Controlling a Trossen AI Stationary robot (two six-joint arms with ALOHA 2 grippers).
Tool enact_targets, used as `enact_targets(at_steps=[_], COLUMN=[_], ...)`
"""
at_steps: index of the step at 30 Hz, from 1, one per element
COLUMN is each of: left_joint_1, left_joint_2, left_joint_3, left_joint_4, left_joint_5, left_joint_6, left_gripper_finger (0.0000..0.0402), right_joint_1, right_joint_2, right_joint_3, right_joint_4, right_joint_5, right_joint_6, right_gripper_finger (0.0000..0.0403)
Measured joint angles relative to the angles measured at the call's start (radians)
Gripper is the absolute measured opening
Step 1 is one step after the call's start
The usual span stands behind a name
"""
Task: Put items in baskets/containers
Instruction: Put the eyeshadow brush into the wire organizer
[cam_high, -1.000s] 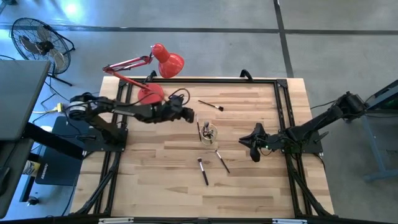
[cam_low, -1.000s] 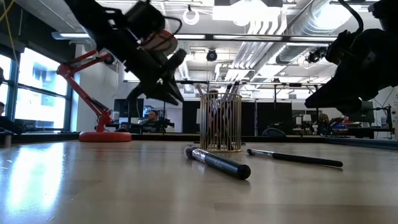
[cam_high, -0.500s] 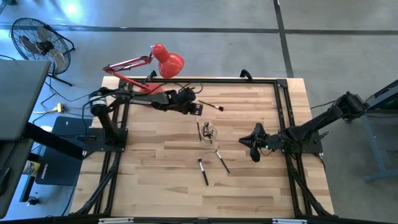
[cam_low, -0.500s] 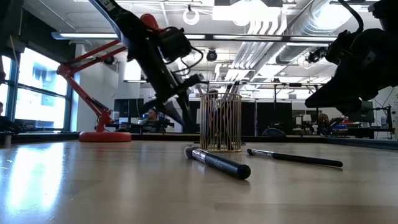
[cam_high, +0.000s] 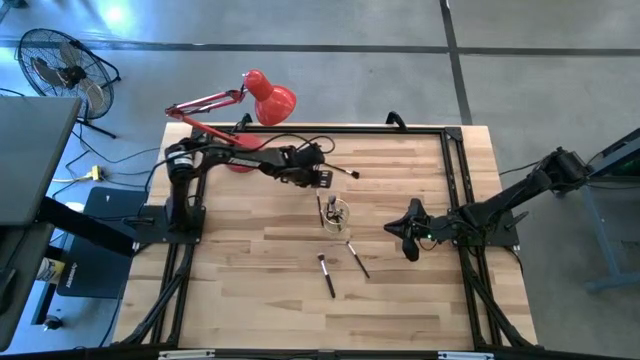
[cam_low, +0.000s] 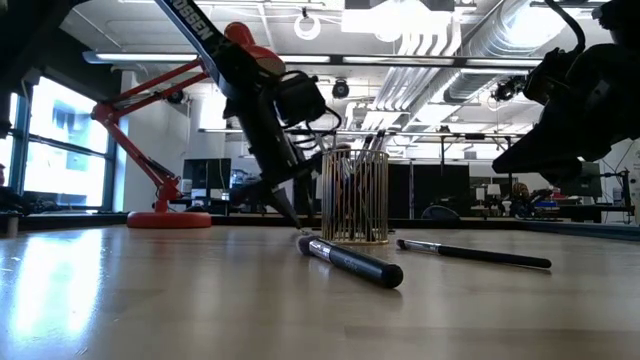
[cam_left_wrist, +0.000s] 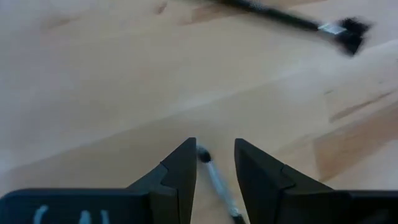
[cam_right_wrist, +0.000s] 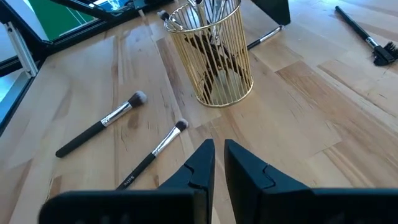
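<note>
A gold wire cup (cam_high: 337, 214) (cam_right_wrist: 211, 56) stands upright mid-table with several brushes standing in it. One brush (cam_left_wrist: 214, 180) (cam_high: 320, 205) lies on the wood just left of the cup. My left gripper (cam_high: 322, 179) (cam_left_wrist: 214, 146) is open and low over it, a finger on either side of its bristle end, apart from it. Another brush (cam_high: 340, 168) (cam_left_wrist: 292, 18) lies farther back. Two brushes (cam_high: 326, 275) (cam_high: 357, 258) lie nearer than the cup. My right gripper (cam_high: 408, 245) (cam_right_wrist: 217, 149) is shut, hovering right of the cup.
A red desk lamp (cam_high: 250, 105) stands at the table's far left edge, its base behind my left arm. Black rails (cam_high: 455, 180) frame the table. Bare wood lies along the near side and the left half.
My left gripper has moved only a little across the table, staying just left of the cup, and has come down with its fingers pointing at the table over the brush lying there. The brushes and the cup have stayed put.
</note>
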Motion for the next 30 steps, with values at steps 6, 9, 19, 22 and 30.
enact_targets(at_steps=[6,9,19,22,30], left_joint_1=[0.000,0.000,-0.001,0.000,-0.001], left_joint_2=[0.028,0.041,0.051,0.052,0.052], left_joint_3=[0.002,0.002,0.000,-0.002,-0.001], left_joint_4=[0.001,0.002,-0.009,-0.015,-0.047], left_joint_5=[-0.027,-0.035,-0.048,-0.041,-0.061], left_joint_6=[-0.025,-0.026,-0.026,-0.026,0.004], left_gripper_finger=[0.0107,0.0107,0.0068,0.0027,0.0005], right_joint_1=[0.000,0.000,0.000,0.000,0.000], right_joint_2=[0.000,0.000,0.000,0.000,0.000], right_joint_3=[0.000,0.000,0.000,0.000,0.000], right_joint_4=[0.002,0.003,0.003,0.003,0.008], right_joint_5=[-0.001,-0.001,-0.001,-0.001,-0.021], right_joint_6=[-0.001,-0.002,-0.002,-0.002,0.001], right_gripper_finger=[0.0032,0.0032,0.0032,0.0032,0.0032])
